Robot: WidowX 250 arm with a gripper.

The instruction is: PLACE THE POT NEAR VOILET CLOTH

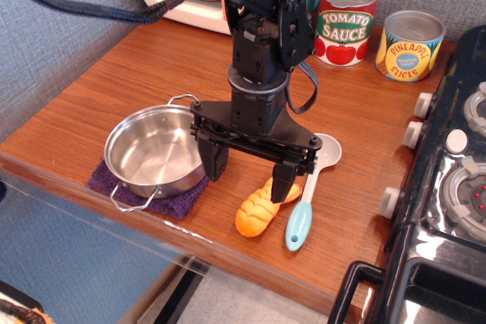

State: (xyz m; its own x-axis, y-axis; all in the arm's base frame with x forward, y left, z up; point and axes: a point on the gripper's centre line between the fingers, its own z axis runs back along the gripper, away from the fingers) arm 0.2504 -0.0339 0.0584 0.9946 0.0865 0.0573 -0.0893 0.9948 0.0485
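Observation:
The shiny steel pot (156,152) with two wire loop handles sits on top of the dark purple knitted cloth (176,201) near the table's front left edge; the cloth shows only around the pot's front and left. My gripper (249,172) hangs just right of the pot, fingers pointing down and spread wide, empty. Its left finger (213,159) is close to the pot's right rim; I cannot tell if it touches. Its right finger (284,182) stands over the orange bread.
An orange toy bread (258,212) and a spoon with a teal handle (307,195) lie by the gripper's right finger. A tomato sauce can (346,22) and a pineapple slices can (409,45) stand at the back. A black toy stove (448,187) fills the right side.

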